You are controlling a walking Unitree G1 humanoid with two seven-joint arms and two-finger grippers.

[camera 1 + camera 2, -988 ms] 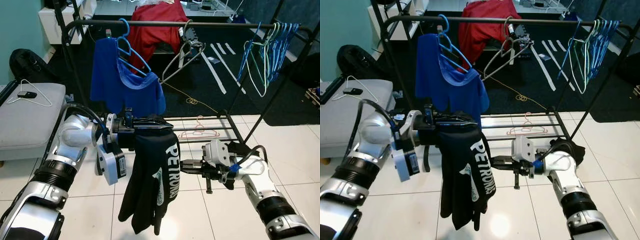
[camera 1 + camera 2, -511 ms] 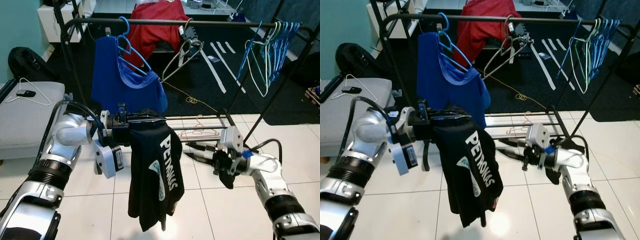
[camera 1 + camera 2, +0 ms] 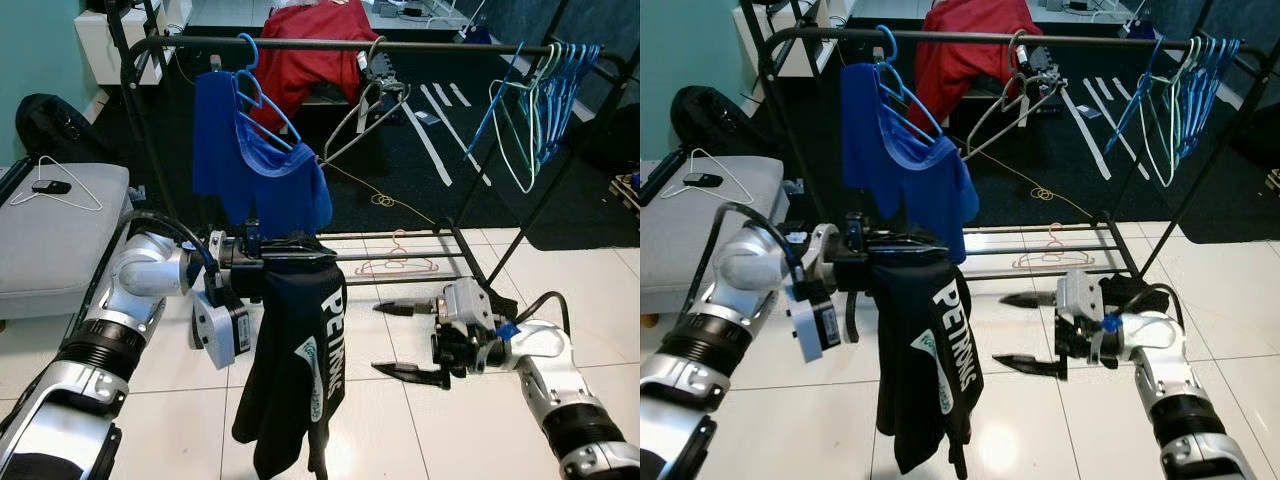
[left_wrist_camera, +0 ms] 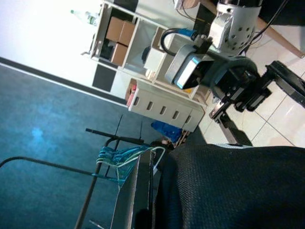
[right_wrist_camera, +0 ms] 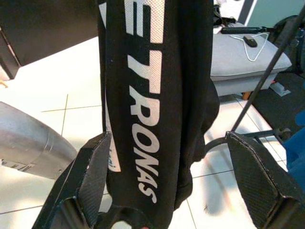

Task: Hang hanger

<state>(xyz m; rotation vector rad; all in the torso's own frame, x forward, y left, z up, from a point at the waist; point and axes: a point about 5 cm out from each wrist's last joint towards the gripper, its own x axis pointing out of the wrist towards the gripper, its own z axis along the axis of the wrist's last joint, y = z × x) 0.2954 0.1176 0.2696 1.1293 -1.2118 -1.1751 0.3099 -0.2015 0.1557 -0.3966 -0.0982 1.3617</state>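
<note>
Left gripper [image 3: 285, 262]: fingers clamped on the top of a black garment [image 3: 295, 370] with white "PETRONAS" lettering, draped over the fingers and hanging straight down toward the tiled floor [image 3: 400, 420]. Hanger under the fabric not discernible.

Right gripper [image 3: 400, 340]: fingers spread wide apart, holding nothing, aimed at the black garment from the robot's right. In the right wrist view, lettered fabric positioned between the 2 right fingers [image 5: 90, 176], apart from both.

Clothes rack [image 3: 330, 45] located beyond both grippers, top rail well above the left fingers. On the rail: a blue shirt [image 3: 255, 160] on a blue hanger [image 3: 250, 85] directly behind and above the left gripper; a bare grey hanger [image 3: 365, 115] near the rail's middle; a bunch of blue and green hangers [image 3: 535, 100] toward the rail end beyond the right gripper. A pink hanger [image 3: 400, 262] lying on the rack's lower bars. A red garment [image 3: 310, 50] behind the rack.

Grey bench [image 3: 55, 235] located outboard of the left arm, carrying a white hanger [image 3: 60, 195].
</note>
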